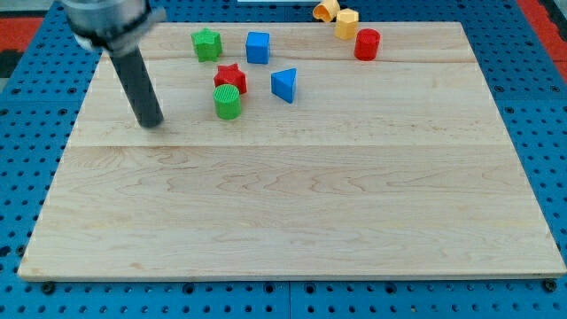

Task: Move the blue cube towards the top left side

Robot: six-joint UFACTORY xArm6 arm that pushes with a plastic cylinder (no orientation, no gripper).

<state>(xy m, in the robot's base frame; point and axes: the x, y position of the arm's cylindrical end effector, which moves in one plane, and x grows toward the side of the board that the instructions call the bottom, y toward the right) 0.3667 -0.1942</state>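
Observation:
The blue cube [258, 47] sits near the board's top edge, left of centre. A green star-shaped block [206, 44] lies just to its left. My tip [151, 123] rests on the wooden board [292, 213] at the view's left, well below and left of the blue cube and apart from every block. The dark rod rises from it toward the top left.
A red star [230, 78] touches a green cylinder [228, 102] below the cube. A blue triangular block [284, 84] lies to their right. A red cylinder [367, 43], a yellow hexagonal block [346, 23] and an orange block [326, 11] sit at the top right edge.

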